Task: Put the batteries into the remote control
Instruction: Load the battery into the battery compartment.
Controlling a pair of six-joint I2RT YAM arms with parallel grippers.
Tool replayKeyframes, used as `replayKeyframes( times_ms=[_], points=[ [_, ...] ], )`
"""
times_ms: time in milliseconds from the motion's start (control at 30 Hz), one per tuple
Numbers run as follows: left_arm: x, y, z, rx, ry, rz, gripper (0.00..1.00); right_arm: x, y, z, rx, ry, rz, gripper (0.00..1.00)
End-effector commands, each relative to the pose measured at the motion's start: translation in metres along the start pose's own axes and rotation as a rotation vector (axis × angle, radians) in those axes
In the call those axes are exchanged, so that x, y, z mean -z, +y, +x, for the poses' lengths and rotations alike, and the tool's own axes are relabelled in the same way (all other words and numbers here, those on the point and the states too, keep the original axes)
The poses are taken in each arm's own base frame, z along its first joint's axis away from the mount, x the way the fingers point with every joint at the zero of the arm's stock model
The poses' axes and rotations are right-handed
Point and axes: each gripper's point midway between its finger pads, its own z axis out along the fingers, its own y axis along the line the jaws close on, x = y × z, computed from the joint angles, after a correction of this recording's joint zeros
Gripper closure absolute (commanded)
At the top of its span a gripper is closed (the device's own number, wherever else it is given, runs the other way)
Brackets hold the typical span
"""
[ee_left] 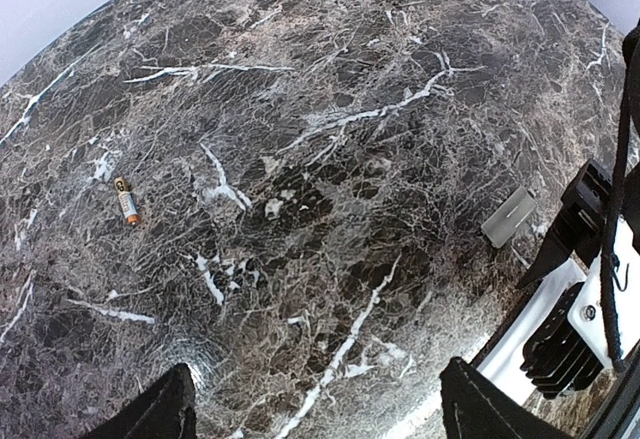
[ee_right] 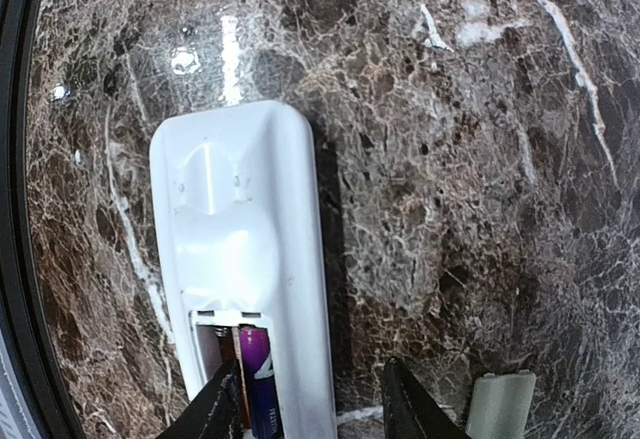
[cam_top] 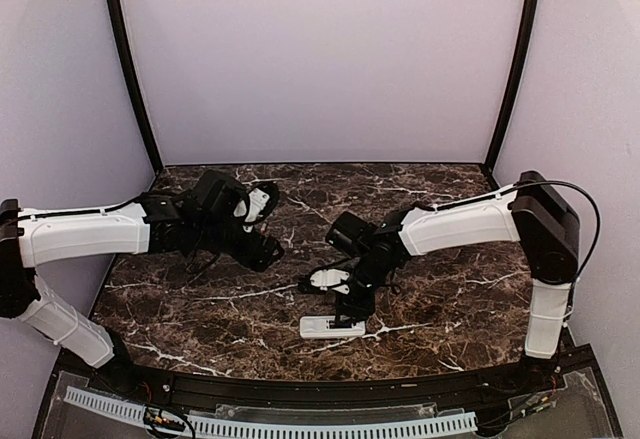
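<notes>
The white remote control (ee_right: 240, 249) lies back up near the table's front, also in the top view (cam_top: 322, 327). Its compartment is open, with one purple battery (ee_right: 258, 384) in the right slot. My right gripper (ee_right: 312, 411) is open just above the compartment end: one finger (ee_right: 215, 409) is over the left slot, the other is off the remote's right side. A second battery (ee_left: 126, 200), pale with orange ends, lies loose on the marble. My left gripper (ee_left: 320, 414) is open and empty, hovering well clear of that battery; it also shows in the top view (cam_top: 266, 227).
The small flat white cover piece (ee_right: 500, 404) lies on the marble right of the remote; it also shows in the left wrist view (ee_left: 508, 216) beside the right arm (ee_left: 580, 299). The black table rim (ee_right: 15, 259) runs close to the remote's left.
</notes>
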Motion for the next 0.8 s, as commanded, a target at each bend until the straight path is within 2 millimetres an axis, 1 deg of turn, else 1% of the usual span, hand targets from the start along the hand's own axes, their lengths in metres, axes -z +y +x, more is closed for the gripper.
replayKeyframes(
  times_ms=[0,67,200,333,467,533,667,700,767],
  points=[
    [0.004,0.006,0.002,-0.003,0.001,-0.018,0.16,-0.015,0.0,0.009,0.019,0.041,0.012,0.55],
    [0.004,0.007,0.003,-0.004,0.001,-0.022,0.16,-0.015,0.0,0.009,0.022,0.046,0.014,0.57],
    [0.004,0.008,0.003,-0.002,0.001,-0.025,0.16,-0.013,-0.001,0.007,0.025,0.039,0.024,0.67],
    [0.003,0.009,0.004,-0.005,0.005,-0.029,0.16,-0.009,-0.002,0.005,0.036,0.038,0.042,0.73],
    [0.003,0.01,0.005,-0.008,0.008,-0.036,0.16,-0.006,-0.002,0.005,0.045,0.047,0.056,0.74],
    [0.004,0.01,0.005,-0.009,0.007,-0.038,0.16,-0.003,-0.001,0.003,0.055,0.045,0.066,0.76],
    [0.004,0.011,0.004,-0.011,0.005,-0.039,0.16,0.003,0.0,-0.001,0.067,0.036,0.081,0.76],
    [0.005,0.011,0.003,-0.012,0.003,-0.04,0.16,0.004,0.0,-0.002,0.067,0.035,0.082,0.75],
    [0.005,0.011,0.003,-0.012,0.004,-0.042,0.16,0.007,0.0,-0.005,0.071,0.035,0.082,0.68]
  ],
)
